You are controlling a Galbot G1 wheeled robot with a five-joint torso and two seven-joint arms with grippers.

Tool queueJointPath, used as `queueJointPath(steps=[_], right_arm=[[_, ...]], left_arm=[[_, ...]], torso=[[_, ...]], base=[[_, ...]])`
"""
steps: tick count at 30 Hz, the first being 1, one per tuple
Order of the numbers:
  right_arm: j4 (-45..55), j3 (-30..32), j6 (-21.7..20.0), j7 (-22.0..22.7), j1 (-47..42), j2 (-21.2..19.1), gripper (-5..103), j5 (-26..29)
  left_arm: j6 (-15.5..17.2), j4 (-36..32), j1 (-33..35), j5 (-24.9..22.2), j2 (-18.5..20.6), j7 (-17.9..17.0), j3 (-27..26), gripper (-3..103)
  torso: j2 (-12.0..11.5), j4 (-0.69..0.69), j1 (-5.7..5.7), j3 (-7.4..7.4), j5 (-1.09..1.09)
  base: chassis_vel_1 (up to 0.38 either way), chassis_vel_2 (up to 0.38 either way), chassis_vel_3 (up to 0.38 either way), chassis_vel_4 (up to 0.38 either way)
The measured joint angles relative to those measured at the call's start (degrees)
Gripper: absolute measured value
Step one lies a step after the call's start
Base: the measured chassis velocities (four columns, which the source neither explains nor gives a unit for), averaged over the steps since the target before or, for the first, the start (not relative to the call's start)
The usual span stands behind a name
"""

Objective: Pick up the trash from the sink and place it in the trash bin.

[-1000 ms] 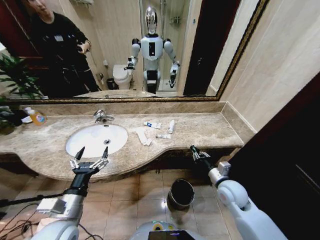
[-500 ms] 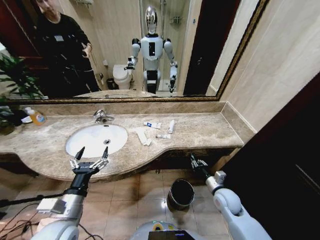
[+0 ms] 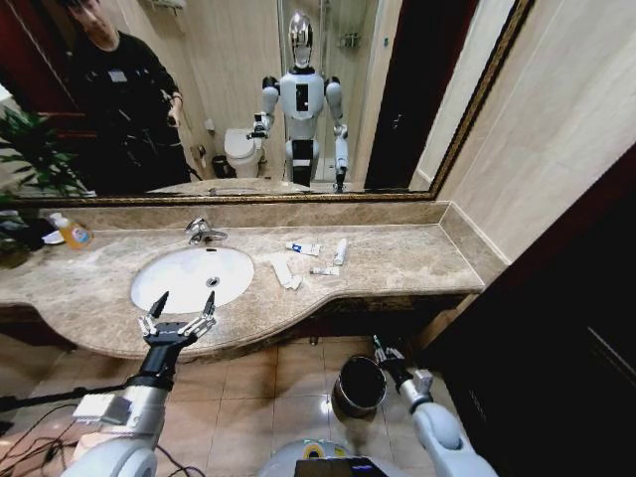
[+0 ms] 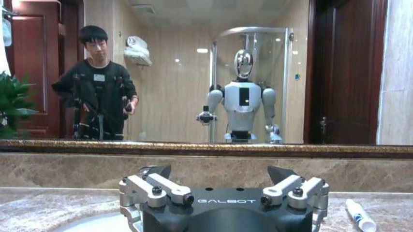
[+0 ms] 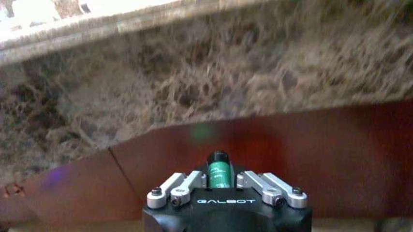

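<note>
My right gripper [image 3: 383,350] hangs below the counter's edge, just beside the rim of the dark round trash bin [image 3: 360,384] on the floor. It is shut on a small green piece [image 5: 218,173], which stands up between its fingers [image 5: 187,182]. My left gripper [image 3: 179,316] is open over the counter's front edge, in front of the white oval sink [image 3: 192,276]. The left gripper [image 4: 219,178] holds nothing. On the marble to the right of the basin lie white tubes [image 3: 303,248] and a crumpled paper strip [image 3: 283,270]; one tube [image 4: 360,217] also appears in the left wrist view.
A chrome tap [image 3: 204,232] stands behind the basin. A yellow-orange bottle [image 3: 72,233] and a plant [image 3: 30,159] sit at the far left. The marble counter front [image 5: 193,87] and a red-brown cabinet panel [image 5: 303,145] face the right gripper. Tiled floor surrounds the bin.
The right arm has dropped from the counter's edge down beside the trash bin, still gripping the green piece. The left arm has not moved.
</note>
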Motion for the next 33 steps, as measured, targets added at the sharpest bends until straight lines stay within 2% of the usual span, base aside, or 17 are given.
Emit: queueJointPath(steps=[8, 17, 31, 33], right_arm=[[-3.2, 0.3, -3.0, -0.2, 1.8, 2.3, 19, 0.0], [-10.8, 1.3, -3.4, 0.9, 4.6, 3.4, 19, -0.4], [-12.5, 1.3, -5.2, 2.8, 6.4, 3.6, 16, -0.5], [-12.7, 1.2, -5.0, 3.3, 6.6, 3.6, 26, -1.3]], left_arm=[[0.0, 0.0, 0.0, 0.0, 0.0, 0.0, 0.0, 100], [0.0, 0.0, 0.0, 0.0, 0.0, 0.0, 0.0, 100], [0.0, 0.0, 0.0, 0.0, 0.0, 0.0, 0.0, 100], [0.0, 0.0, 0.0, 0.0, 0.0, 0.0, 0.0, 100]], torso=[[0.0, 0.00, 0.00, 0.00, -0.01], [0.0, 0.00, 0.00, 0.00, -0.01], [0.0, 0.00, 0.00, 0.00, -0.01], [0.0, 0.00, 0.00, 0.00, -0.01]], base=[[0.000, 0.000, 0.000, 0.000], [0.000, 0.000, 0.000, 0.000], [0.000, 0.000, 0.000, 0.000], [0.000, 0.000, 0.000, 0.000]])
